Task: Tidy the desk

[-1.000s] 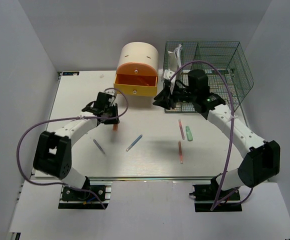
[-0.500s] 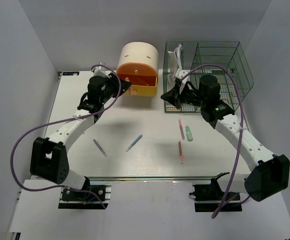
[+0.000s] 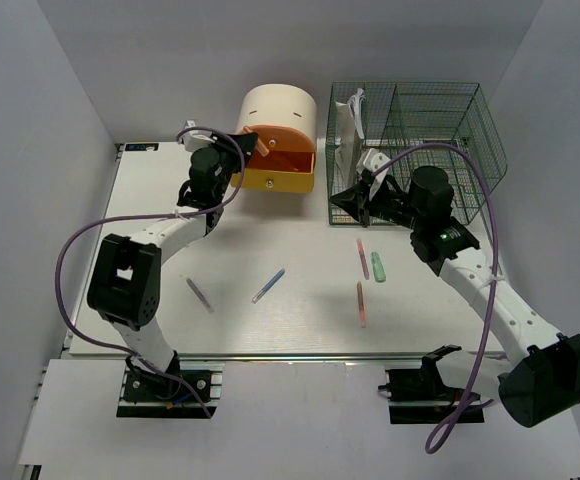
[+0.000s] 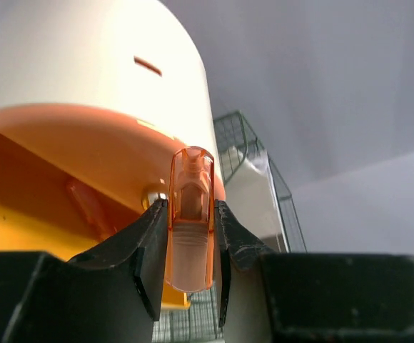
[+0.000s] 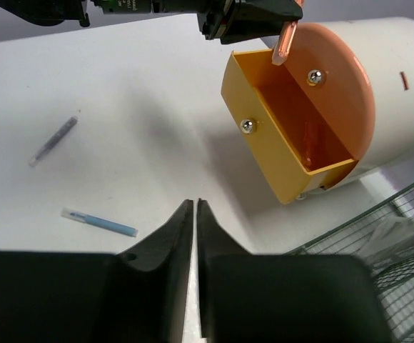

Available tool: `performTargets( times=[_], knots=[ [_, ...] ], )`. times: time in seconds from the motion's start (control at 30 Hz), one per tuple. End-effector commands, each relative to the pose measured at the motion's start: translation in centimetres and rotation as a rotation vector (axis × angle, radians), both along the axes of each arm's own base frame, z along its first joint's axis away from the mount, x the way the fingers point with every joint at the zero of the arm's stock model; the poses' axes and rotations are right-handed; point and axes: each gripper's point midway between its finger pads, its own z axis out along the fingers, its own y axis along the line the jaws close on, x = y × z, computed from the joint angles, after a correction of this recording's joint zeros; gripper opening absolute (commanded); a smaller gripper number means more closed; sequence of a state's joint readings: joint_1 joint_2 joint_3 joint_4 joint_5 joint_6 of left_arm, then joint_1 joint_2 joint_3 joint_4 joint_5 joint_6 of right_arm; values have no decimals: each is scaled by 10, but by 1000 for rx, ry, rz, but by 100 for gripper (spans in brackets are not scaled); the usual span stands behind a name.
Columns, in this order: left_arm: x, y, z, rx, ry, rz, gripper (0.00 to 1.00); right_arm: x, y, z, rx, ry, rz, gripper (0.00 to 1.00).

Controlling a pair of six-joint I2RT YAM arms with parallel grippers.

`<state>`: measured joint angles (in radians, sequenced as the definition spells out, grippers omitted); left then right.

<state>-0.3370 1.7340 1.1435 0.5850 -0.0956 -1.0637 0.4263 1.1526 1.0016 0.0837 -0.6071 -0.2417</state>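
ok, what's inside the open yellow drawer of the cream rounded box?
One orange stick-like item lies in the yellow drawer, toward its back. The floor just behind its front wall is hidden. The left gripper holds a translucent orange pen by the rim, not yet in.

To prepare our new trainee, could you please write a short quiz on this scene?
1. True or false: the left gripper holds an orange pen.
2. How many pens or markers lie loose on the desk?
3. The yellow drawer is: A) open, B) closed, C) lying on the floor.

Key: 1 true; 2 five; 3 A.
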Motion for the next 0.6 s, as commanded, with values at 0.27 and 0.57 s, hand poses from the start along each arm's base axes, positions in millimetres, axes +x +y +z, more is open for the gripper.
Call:
performTargets(
  times=[0.27, 0.57],
  knots=[
    [15, 1, 11, -35, -38, 56, 43, 3, -9, 11, -8, -75, -28, 24],
    [20, -1, 9, -19, -34, 37, 58, 2, -13, 7, -28, -61, -33, 44]
  ],
)
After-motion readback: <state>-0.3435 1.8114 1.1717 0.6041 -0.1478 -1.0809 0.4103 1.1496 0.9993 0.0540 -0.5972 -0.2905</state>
